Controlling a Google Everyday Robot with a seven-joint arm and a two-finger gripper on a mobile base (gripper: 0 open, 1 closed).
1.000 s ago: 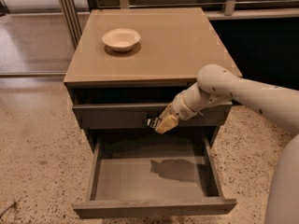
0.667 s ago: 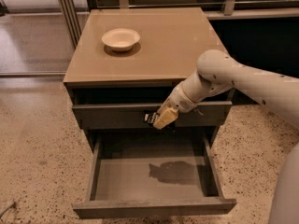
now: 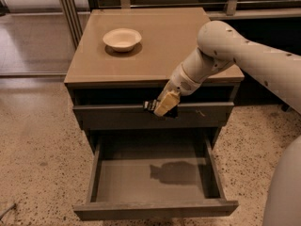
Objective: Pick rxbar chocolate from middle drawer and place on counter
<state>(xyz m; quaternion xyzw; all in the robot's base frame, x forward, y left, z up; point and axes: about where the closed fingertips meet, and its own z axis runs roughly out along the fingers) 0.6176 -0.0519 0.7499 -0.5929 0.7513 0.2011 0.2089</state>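
Note:
My gripper [image 3: 161, 108] hangs in front of the cabinet, just below the counter's front edge and above the open middle drawer [image 3: 155, 209]. It is shut on the rxbar chocolate [image 3: 149, 106], a small black bar whose end sticks out to the left of the pale fingers [image 3: 165, 101]. The drawer is pulled far out. Its flat grey inside holds only a shadow. The tan counter [image 3: 160, 51] lies above and behind the gripper.
A white bowl [image 3: 122, 38] stands on the counter's back left. A shut grey drawer front [image 3: 117, 117] with small pale scratches sits right behind the gripper. Speckled floor surrounds the cabinet. Metal posts [image 3: 70, 13] and a railing stand behind.
My gripper has risen a little with the bar in it and moved slightly toward the counter's front edge. The shadow in the drawer has stayed in place.

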